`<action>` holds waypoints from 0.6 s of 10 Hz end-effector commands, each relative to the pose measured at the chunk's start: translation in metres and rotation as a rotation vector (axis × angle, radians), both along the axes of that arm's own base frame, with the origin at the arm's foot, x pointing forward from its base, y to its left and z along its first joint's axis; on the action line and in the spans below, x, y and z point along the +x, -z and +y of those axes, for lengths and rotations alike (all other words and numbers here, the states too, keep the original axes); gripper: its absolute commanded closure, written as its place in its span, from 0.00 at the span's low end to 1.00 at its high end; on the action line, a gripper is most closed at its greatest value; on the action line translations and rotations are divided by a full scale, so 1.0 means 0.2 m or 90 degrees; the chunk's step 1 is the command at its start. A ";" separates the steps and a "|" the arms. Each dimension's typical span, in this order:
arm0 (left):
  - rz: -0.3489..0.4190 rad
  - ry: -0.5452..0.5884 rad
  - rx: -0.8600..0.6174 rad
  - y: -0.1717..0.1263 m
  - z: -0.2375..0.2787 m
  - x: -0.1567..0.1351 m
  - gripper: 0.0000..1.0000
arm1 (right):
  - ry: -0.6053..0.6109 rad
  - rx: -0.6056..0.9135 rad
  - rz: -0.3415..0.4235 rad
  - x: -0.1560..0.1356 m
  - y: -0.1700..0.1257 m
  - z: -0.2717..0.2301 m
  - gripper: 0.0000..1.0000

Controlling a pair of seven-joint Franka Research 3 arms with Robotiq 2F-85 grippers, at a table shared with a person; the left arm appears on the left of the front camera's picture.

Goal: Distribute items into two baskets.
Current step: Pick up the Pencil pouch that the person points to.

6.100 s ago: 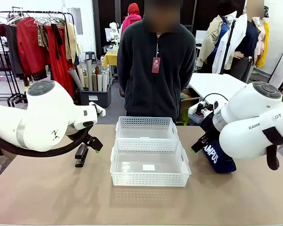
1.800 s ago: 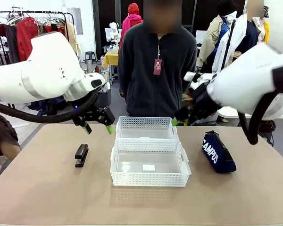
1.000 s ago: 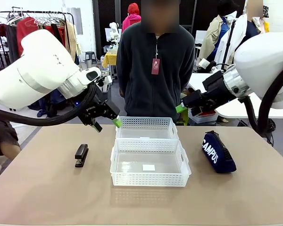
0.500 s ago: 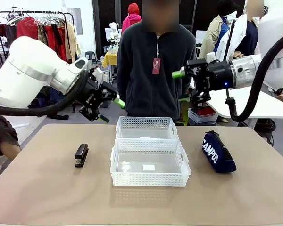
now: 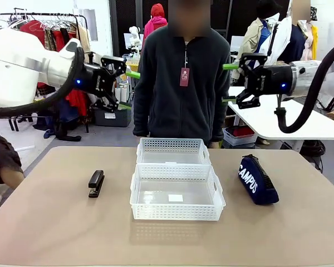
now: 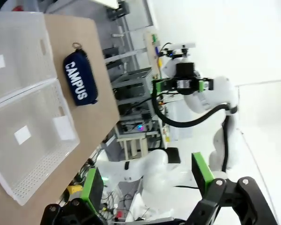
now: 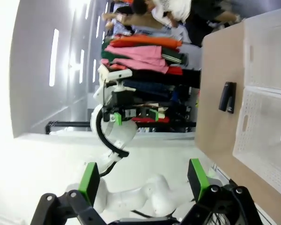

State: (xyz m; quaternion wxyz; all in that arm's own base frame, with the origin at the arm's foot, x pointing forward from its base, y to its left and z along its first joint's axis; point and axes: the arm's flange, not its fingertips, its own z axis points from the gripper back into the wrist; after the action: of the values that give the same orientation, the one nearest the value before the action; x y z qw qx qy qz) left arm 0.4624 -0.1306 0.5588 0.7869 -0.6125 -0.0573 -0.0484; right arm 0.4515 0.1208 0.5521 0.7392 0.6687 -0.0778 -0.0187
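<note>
My left gripper hangs high, jaws wide, empty. The stapler lies on the table well below it, long axis pointing toward the person. Near basket and far basket sit mid-table, no items inside. The pouch lies to their right, lengthwise front-to-back, below my right gripper, which is wide and empty. Each arm looks nearer its own item.

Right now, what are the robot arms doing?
Nothing is being handled. The left end effector and the right end effector hang open above the table. The stapler lies left of the two baskets and the pouch lies right of them; neither is in a basket. A person stands at the far side.
</note>
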 end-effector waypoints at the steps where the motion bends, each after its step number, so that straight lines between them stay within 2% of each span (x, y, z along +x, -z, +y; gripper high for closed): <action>1: -0.013 0.008 -0.046 -0.02 0.03 0.01 0.00 | -0.049 0.027 0.007 0.07 -0.07 -0.09 0.00; 4: -0.017 -0.003 -0.082 -0.07 0.09 0.04 0.00 | -0.090 0.042 0.012 0.09 -0.15 -0.23 0.00; 6: -0.029 -0.013 -0.092 -0.11 0.12 0.05 0.00 | -0.084 0.042 0.007 0.09 -0.18 -0.29 0.00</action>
State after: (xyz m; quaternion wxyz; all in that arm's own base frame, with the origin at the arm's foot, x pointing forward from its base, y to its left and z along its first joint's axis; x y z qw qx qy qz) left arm 0.4686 -0.1068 0.5770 0.7524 -0.6531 -0.0751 -0.0406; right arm 0.4647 0.0680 0.5805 0.7140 0.6986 -0.0381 0.0246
